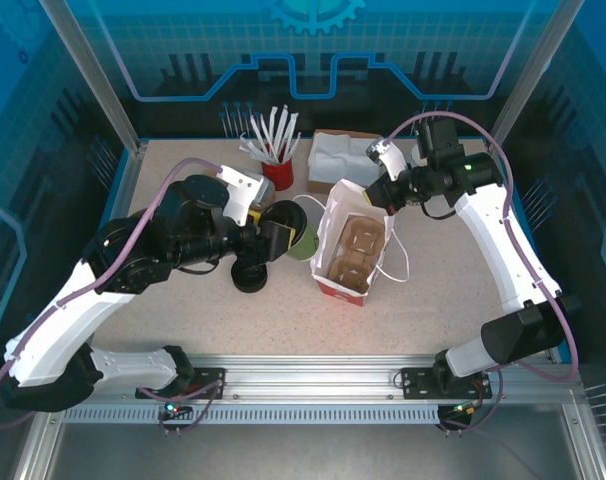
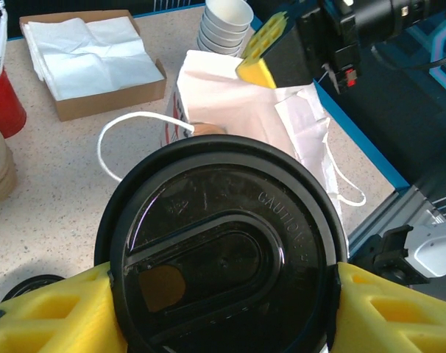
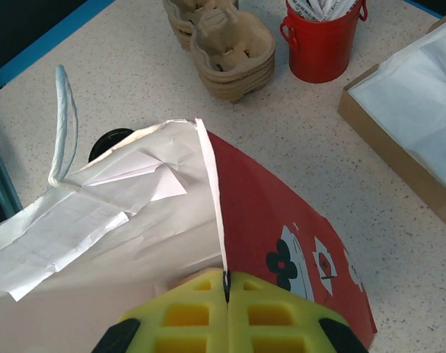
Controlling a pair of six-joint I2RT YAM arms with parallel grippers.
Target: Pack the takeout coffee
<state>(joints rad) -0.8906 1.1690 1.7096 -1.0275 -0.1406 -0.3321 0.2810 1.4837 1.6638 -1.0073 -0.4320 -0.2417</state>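
1. Left jaws clamped on takeout coffee [image 1: 303,240], black lid [image 2: 223,243] on, just beside bag [image 1: 353,250] at its 9 o'clock.
2. Right jaws pinched shut on bag's rim, 1 o'clock corner.

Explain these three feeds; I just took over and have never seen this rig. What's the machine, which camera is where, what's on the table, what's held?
Two robot arms are bolted at the near edge of the table. The wide picture comes from a fixed camera above and behind them; the other two come from a camera on each wrist, its yellow fingers in view. The left gripper is shut on the takeout coffee cup, black lid toward its camera. The right gripper pinches the rim of the open paper bag; a cardboard cup carrier sits inside. Also on the table: a red pail of white sticks, a box of napkins, stacked pulp carriers, stacked empty cups, black lids.
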